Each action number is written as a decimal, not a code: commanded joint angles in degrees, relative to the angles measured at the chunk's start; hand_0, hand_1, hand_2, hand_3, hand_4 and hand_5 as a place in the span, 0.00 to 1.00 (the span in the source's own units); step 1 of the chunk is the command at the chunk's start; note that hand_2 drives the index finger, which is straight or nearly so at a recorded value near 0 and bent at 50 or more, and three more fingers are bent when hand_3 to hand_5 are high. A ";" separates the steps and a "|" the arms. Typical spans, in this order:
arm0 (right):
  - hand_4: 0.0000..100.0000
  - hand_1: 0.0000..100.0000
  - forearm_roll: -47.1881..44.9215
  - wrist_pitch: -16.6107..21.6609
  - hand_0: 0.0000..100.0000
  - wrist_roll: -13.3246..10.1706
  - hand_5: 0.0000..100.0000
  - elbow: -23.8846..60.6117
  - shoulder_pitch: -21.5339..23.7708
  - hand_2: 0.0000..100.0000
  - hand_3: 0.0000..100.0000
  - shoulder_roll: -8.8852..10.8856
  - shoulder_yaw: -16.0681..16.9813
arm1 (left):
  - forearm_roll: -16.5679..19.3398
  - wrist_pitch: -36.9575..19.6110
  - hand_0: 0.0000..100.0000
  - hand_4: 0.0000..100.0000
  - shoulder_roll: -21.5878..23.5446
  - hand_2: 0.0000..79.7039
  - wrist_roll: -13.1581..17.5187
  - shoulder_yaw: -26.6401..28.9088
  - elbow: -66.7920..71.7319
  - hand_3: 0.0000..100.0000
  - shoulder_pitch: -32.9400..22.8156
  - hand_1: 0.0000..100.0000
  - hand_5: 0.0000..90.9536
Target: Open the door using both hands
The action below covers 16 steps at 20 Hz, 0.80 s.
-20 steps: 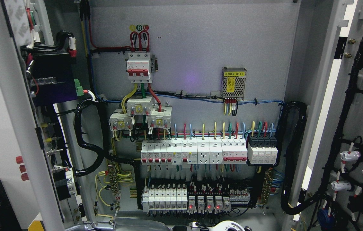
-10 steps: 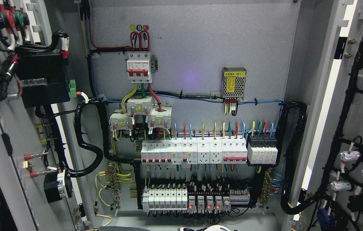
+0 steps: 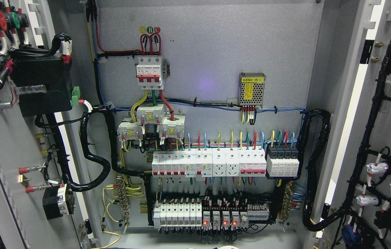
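Standing wide open on both sides, the cabinet shows its left door (image 3: 5, 145) swung out along the left edge of the frame and its right door (image 3: 382, 131) folded back along the right edge, each turning its wired inner face toward the camera. That leaves the breaker panel (image 3: 209, 162) at centre fully exposed, so the opening looks essentially finished. Neither hand shows anywhere here, so I cannot tell whether the fingers are spread or curled.

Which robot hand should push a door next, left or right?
Neither can be picked: no robot hand shows in the head view. The left door and right door both already stand wide open.
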<state>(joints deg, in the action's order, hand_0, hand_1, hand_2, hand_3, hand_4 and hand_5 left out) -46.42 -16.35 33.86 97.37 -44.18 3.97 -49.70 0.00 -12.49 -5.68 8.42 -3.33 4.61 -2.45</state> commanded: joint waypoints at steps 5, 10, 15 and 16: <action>0.00 0.14 0.01 0.09 0.06 -0.02 0.00 -1.74 -1.26 0.00 0.00 -1.68 -2.24 | -0.70 0.19 0.12 0.00 0.14 0.00 -0.16 -0.01 0.13 0.00 -0.01 0.56 0.00; 0.00 0.14 0.01 0.09 0.06 -0.02 0.00 -2.10 -1.70 0.00 0.00 -2.12 -2.24 | -0.70 0.19 0.12 0.00 0.14 0.00 -0.25 -0.10 0.31 0.00 -0.27 0.56 0.00; 0.00 0.14 0.01 0.00 0.06 -0.02 0.00 -2.10 -1.96 0.00 0.00 -2.12 -2.33 | -0.70 0.10 0.12 0.00 0.14 0.00 -0.33 -0.01 0.22 0.00 -0.27 0.56 0.00; 0.00 0.14 0.01 0.00 0.06 -0.02 0.00 -2.10 -2.05 0.00 0.00 -2.39 -2.33 | -0.79 0.01 0.12 0.00 0.14 0.00 -0.33 -0.01 0.22 0.00 -0.27 0.56 0.00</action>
<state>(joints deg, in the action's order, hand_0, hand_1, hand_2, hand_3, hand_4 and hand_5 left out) -46.39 -16.30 33.67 95.92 -45.81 1.53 -51.42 0.00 -12.32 -5.58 8.13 -3.37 4.74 -2.70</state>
